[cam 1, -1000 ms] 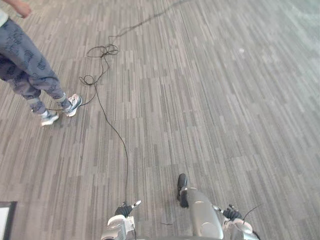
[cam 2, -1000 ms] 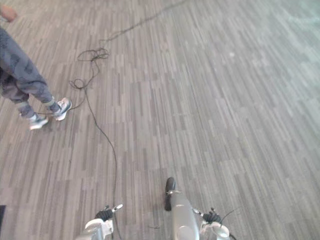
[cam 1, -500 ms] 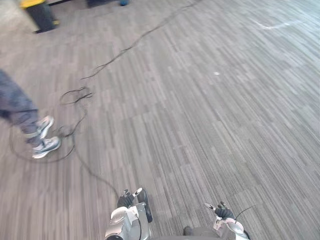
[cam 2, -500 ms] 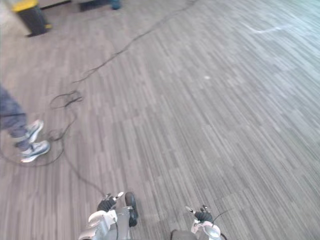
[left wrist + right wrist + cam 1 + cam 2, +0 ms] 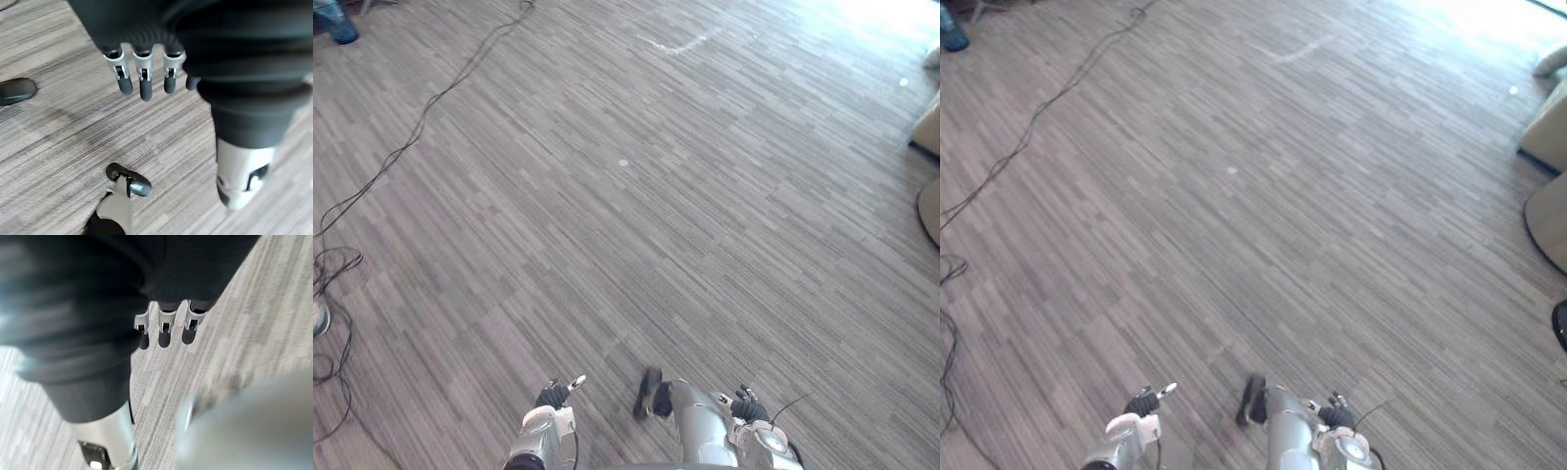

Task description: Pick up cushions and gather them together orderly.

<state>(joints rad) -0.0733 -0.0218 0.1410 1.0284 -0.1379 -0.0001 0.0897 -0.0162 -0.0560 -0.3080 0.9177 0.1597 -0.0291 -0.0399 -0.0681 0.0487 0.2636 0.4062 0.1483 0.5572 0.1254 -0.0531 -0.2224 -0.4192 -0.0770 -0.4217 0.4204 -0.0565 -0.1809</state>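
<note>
- Cushions (image 5: 1547, 127): I take the beige padded shapes at the floor's (image 5: 636, 235) right edge for them, untouched.
- Left hand (image 5: 145, 83) hangs with fingers relaxed and apart, empty.
- Right hand (image 5: 165, 328) hangs likewise, empty.
- Those shapes lie ahead and far right, so the right hand is nearer; long axis cannot be told.

Beige cushions (image 5: 1544, 132), close together, partly cut off at right edge
</note>
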